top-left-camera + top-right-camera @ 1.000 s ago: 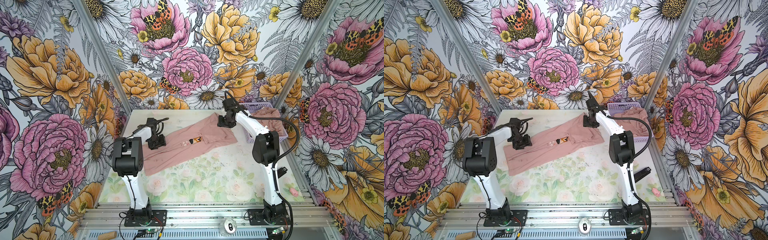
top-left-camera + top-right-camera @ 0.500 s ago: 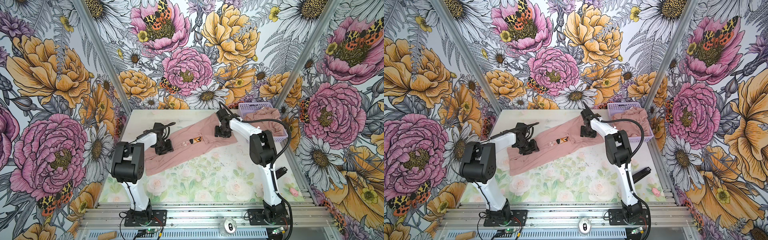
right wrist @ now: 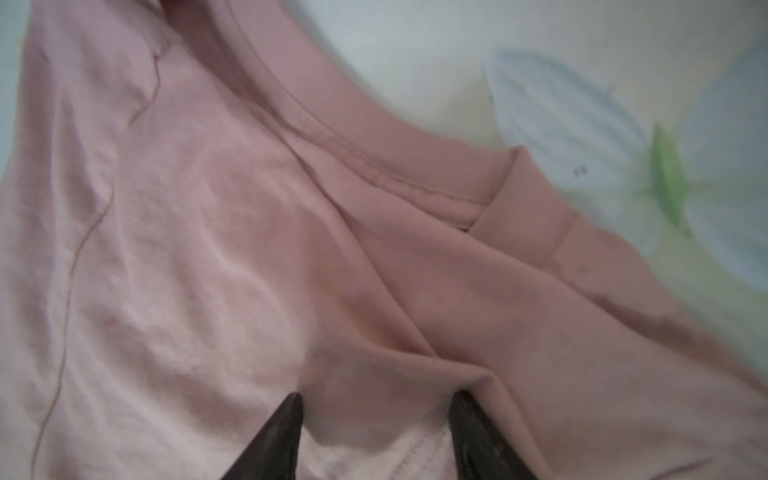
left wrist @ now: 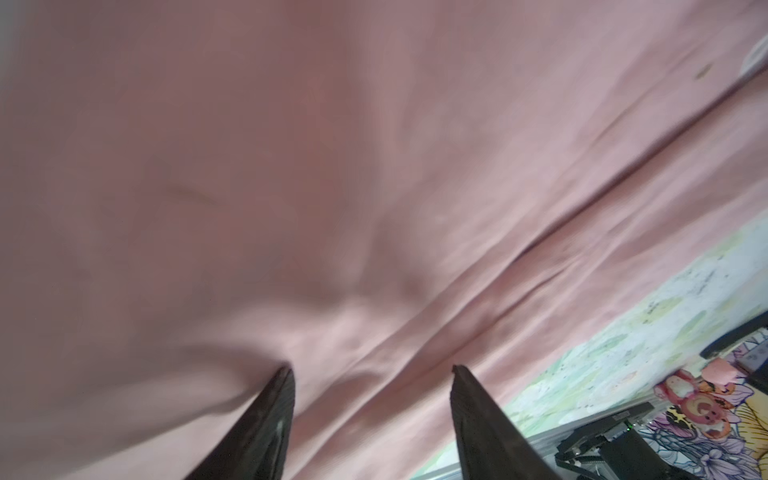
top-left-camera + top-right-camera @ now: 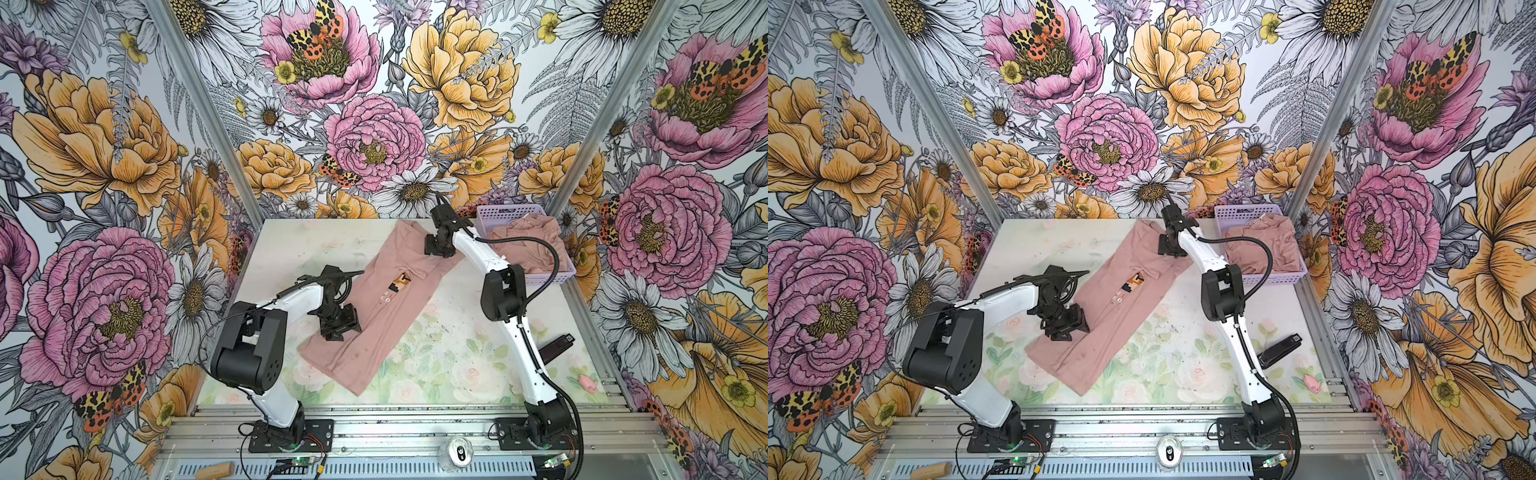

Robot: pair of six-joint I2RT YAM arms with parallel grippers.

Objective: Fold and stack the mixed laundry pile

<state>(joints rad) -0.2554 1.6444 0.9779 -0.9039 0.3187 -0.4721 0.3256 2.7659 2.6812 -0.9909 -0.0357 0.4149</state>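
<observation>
The shirt (image 5: 374,320) lies on the bench (image 5: 449,349), folded lengthwise into a long narrow strip, in both top views. Its long axis runs diagonally: the hem (image 5: 332,365) points toward the near left and the collar end toward the far right, close to the basket (image 5: 509,211). The print (image 5: 397,286) faces up about midway along the strip and is partly covered by a fold.

The left end effector (image 5: 340,328) sits at the strip's left edge, nearer the hem than the print. In the left wrist view its jaws stand apart at creased pink cloth (image 4: 370,374) and have hold of nothing.

The right end effector (image 5: 438,250) is at the collar end. In the right wrist view its jaws are likewise apart (image 3: 376,405), with a loose ridge of cloth lying between the tips but not pinched. The ribbed collar (image 3: 353,137) curves across just beyond them.

More pink garments (image 5: 530,243) are heaped in the basket at the bench's far right corner, well apart from the left end effector.
</observation>
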